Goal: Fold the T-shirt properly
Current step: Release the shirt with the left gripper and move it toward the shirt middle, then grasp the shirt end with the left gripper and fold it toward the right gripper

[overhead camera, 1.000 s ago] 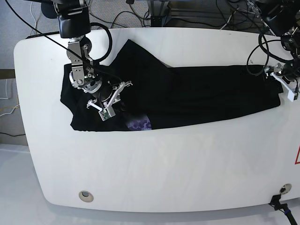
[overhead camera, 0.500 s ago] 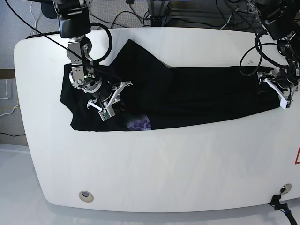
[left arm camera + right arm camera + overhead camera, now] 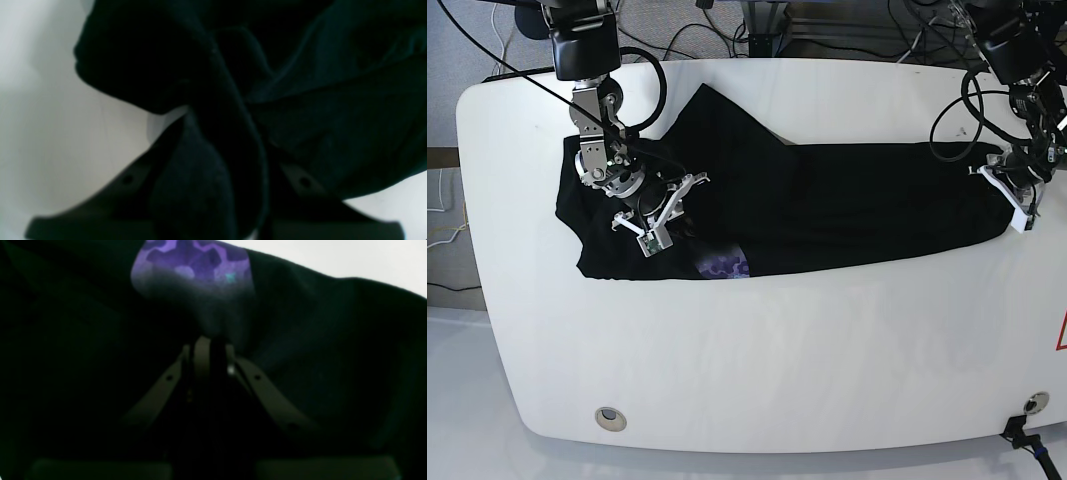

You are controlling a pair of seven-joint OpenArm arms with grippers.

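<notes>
The right gripper (image 3: 670, 222), its arm angled down, is clenched on the soft black fabric T-shirt (image 3: 827, 205) beside its purple print (image 3: 724, 266). The left gripper (image 3: 1007, 192) pinches its far edge on the white table (image 3: 757, 360).

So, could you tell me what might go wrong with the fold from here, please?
1. The left claw pinches only the bunched edge of the T-shirt, so the fabric may slip out when pulled.
2. The right claw grips near the purple print; uneven lifting could leave the fold crooked.
</notes>
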